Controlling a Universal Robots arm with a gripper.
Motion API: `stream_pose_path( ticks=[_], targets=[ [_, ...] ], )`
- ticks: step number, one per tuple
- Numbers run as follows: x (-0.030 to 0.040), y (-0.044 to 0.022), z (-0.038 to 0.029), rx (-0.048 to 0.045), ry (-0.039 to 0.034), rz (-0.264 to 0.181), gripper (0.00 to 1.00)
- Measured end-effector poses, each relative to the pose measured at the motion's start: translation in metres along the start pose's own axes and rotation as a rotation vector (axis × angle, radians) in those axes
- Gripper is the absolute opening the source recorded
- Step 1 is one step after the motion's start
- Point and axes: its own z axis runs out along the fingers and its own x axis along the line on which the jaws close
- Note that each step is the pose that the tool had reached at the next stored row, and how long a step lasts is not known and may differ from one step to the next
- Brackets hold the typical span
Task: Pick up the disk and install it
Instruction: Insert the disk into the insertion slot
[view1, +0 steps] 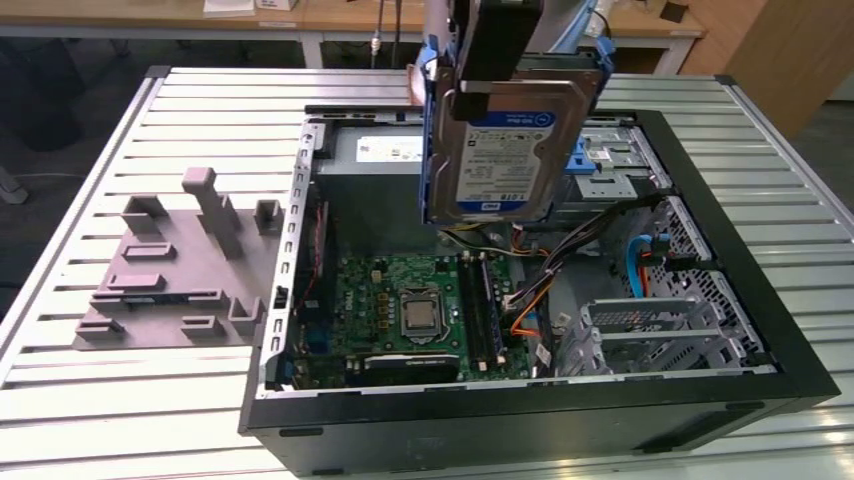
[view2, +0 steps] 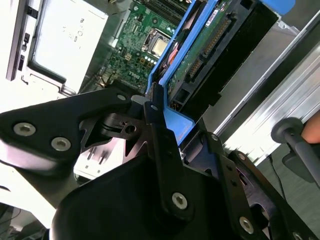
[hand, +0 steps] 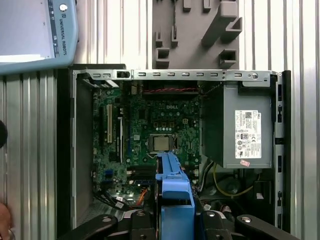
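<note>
The disk (view1: 514, 150), a silver hard drive with a blue-and-white label and blue side rails, hangs upright over the back of the open computer case (view1: 747, 350). My gripper (view1: 487, 75) holds it from above, shut on its blue plastic handle. In the second wrist view the black fingers (view2: 152, 112) clamp the blue handle (view2: 175, 122), and the disk's connector edge (view2: 210, 50) faces up toward the gripper. In the first wrist view the blue handle (hand: 172, 200) sits between the gripper's black links, above the case interior.
Inside the case lie the green motherboard (view1: 414, 310), the grey power-supply box (view1: 380, 155) and a metal drive cage with a blue latch (view1: 607, 165). A grey parts fixture (view1: 174, 270) rests on the slatted table at the exterior view's left. A person's hand (view2: 312, 131) is nearby.
</note>
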Motion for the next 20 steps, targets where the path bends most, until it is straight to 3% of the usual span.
stream_pose_path(
  ticks=[6,15,20],
  targets=[
    [0.0064,-0.0067,0.0025,0.0004,0.0004,0.0,0.36],
    [0.0363,-0.0097,0.0084,0.0004,0.0003,0.0,0.36],
    [0.039,-0.0235,0.0105,0.0003,0.0003,0.0,0.36]
  ],
)
